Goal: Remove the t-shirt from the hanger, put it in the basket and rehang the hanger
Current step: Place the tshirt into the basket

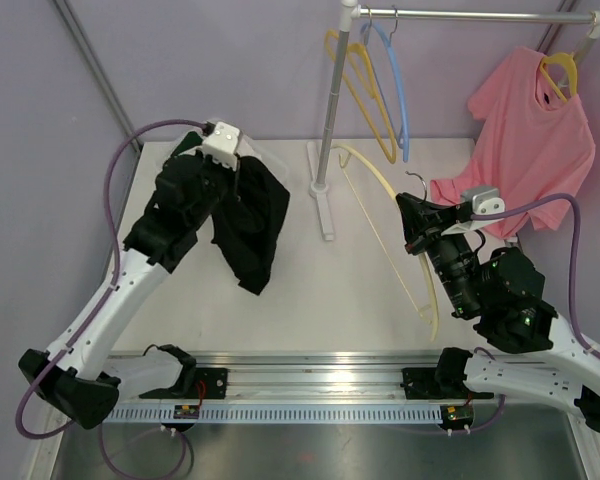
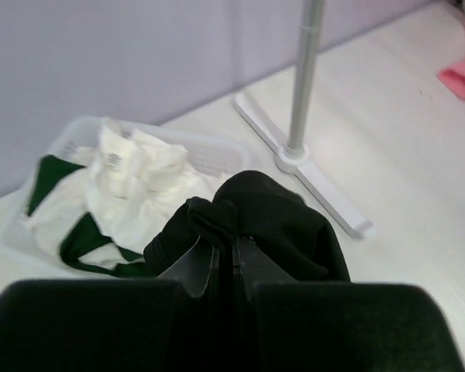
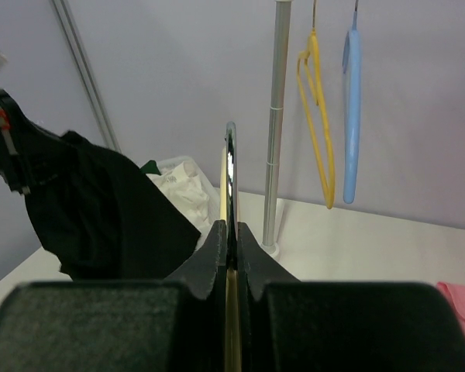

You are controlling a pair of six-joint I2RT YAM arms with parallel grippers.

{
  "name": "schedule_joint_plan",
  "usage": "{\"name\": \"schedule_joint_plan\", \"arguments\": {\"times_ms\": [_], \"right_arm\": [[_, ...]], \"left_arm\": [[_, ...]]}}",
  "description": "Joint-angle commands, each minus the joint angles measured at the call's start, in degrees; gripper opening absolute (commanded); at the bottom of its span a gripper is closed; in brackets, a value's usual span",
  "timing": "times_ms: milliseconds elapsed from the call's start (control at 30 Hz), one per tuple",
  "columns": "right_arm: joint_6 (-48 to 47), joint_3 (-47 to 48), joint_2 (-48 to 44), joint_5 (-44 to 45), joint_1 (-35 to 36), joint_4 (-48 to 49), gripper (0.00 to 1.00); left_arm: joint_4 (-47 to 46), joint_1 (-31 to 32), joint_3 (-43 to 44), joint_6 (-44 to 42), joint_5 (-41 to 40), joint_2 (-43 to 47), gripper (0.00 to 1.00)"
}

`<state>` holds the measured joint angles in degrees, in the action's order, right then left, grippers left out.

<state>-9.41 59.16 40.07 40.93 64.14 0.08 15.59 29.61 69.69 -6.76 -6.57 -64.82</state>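
My left gripper [image 1: 238, 168] is shut on a black t-shirt [image 1: 252, 225], which hangs free of any hanger above the table's left half. In the left wrist view the shirt [image 2: 271, 217] bunches between my closed fingers. My right gripper [image 1: 412, 218] is shut on a pale yellow hanger [image 1: 385, 235] that is bare and slants over the table's middle. In the right wrist view the hanger's hook [image 3: 230, 174] stands edge-on between my closed fingers, with the black shirt [image 3: 101, 213] at left.
A white basket [image 2: 209, 151] of white and green clothes [image 2: 132, 182] sits at the back left. A clothes rack [image 1: 330, 110] holds a yellow hanger [image 1: 365, 95], a blue hanger [image 1: 398, 85] and a pink t-shirt [image 1: 530, 140] on a yellow hanger.
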Motion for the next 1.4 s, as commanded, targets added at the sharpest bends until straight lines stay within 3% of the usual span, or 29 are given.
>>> {"name": "schedule_joint_plan", "arguments": {"times_ms": [0, 133, 267, 467, 733, 867, 1033, 1233, 1367], "right_arm": [[-0.3, 0.5, 0.2, -0.8, 0.4, 2.3, 0.0], [-0.6, 1.3, 1.6, -0.7, 0.4, 2.0, 0.0], [-0.8, 1.9, 2.6, -0.3, 0.4, 1.5, 0.0], [-1.2, 2.2, 3.4, -0.1, 0.4, 1.9, 0.0], [-1.5, 2.0, 3.3, -0.4, 0.4, 2.4, 0.0], [-1.7, 1.5, 2.8, 0.0, 0.4, 2.6, 0.0], [-1.6, 1.2, 1.9, -0.1, 0.4, 2.6, 0.0], [-1.4, 1.0, 1.4, 0.2, 0.4, 2.3, 0.0], [-1.4, 1.0, 1.4, -0.2, 0.4, 2.6, 0.0]], "left_arm": [[-1.1, -3.4, 8.1, 0.4, -2.8, 1.3, 0.0], [-0.5, -7.4, 14.4, -1.4, -5.4, 0.2, 0.0], [3.4, -13.2, 27.6, -2.3, -6.3, -5.5, 0.0], [5.2, -16.7, 45.7, -4.6, -10.5, -14.7, 0.0], [2.6, -17.5, 54.4, -6.8, -12.5, -28.6, 0.0], [2.1, -19.5, 52.7, -3.5, -12.3, -30.7, 0.0], [-2.0, -22.0, 43.3, 1.6, -6.6, -29.2, 0.0], [2.0, -23.0, 40.1, 3.1, -3.3, -31.0, 0.0], [-3.1, -23.0, 25.6, 2.4, 0.7, -25.7, 0.0]]}}
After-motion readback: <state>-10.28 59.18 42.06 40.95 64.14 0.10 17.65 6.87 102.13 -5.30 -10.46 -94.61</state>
